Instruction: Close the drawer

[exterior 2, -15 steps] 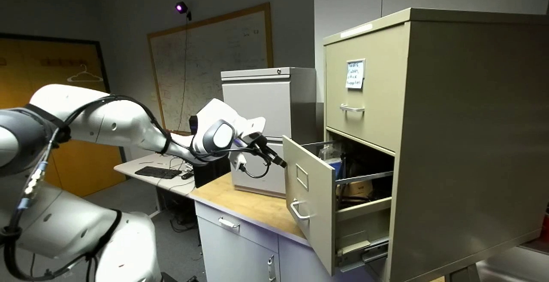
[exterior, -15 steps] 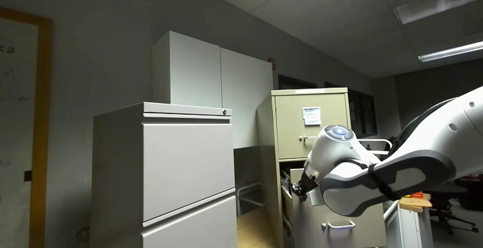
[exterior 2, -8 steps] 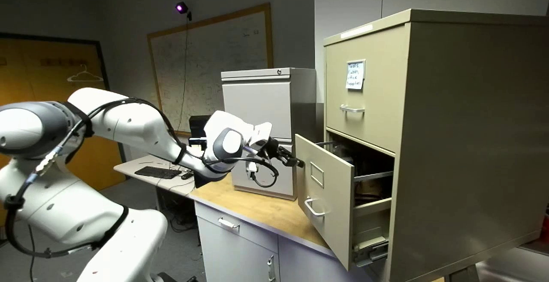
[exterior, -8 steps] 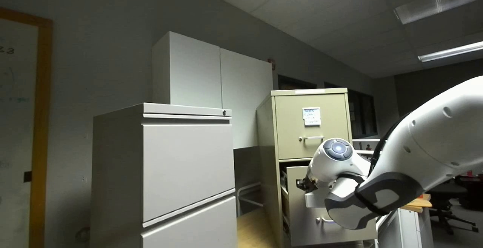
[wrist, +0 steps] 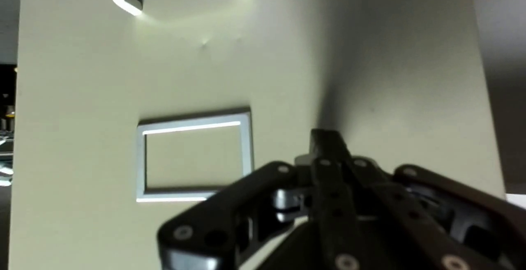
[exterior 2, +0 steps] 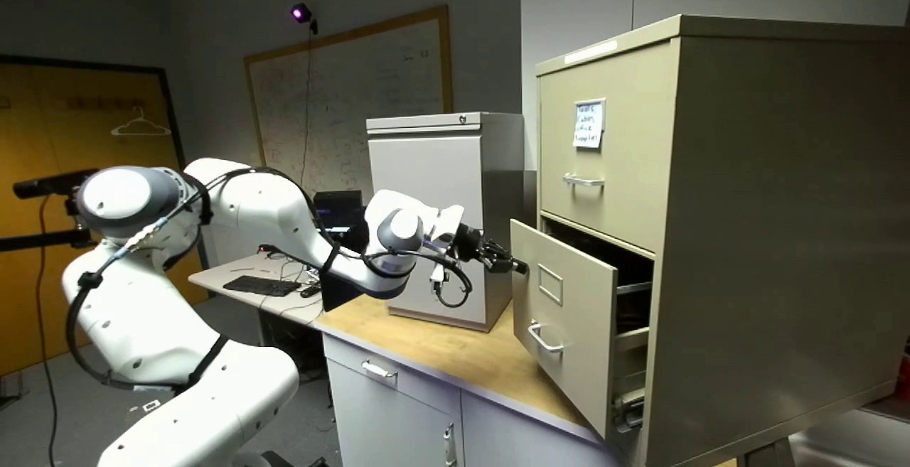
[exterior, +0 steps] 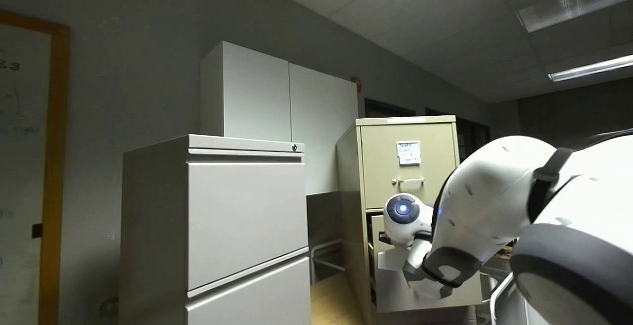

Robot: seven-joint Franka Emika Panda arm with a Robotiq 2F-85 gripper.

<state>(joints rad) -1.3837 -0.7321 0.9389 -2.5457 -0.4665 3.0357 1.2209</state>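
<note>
The beige drawer [exterior 2: 579, 357] stands partly pulled out of the tan filing cabinet in both exterior views; its lower front also shows in an exterior view [exterior: 460, 293]. It has a metal handle [exterior 2: 544, 339] and an unfilled label frame [exterior 2: 550, 285]. My gripper [exterior 2: 522, 266] is shut with nothing between its fingers. Its fingertips appear to touch the drawer front, high up and beside the label frame. In the wrist view the closed fingertips [wrist: 326, 134] meet their shadow on the drawer front [wrist: 82, 89]. The arm hides part of the drawer front and handle in an exterior view.
The closed upper drawer [exterior 2: 618, 161] with a white paper label sits above. A light-grey cabinet [exterior 2: 426, 175] stands beside the tan one on a wooden counter [exterior 2: 426, 342]. A desk with a keyboard [exterior 2: 261, 285] lies behind the arm.
The drawer has slid further into the cabinet, and its gap has narrowed. My shut gripper has moved along with the drawer front, towards the cabinet.
</note>
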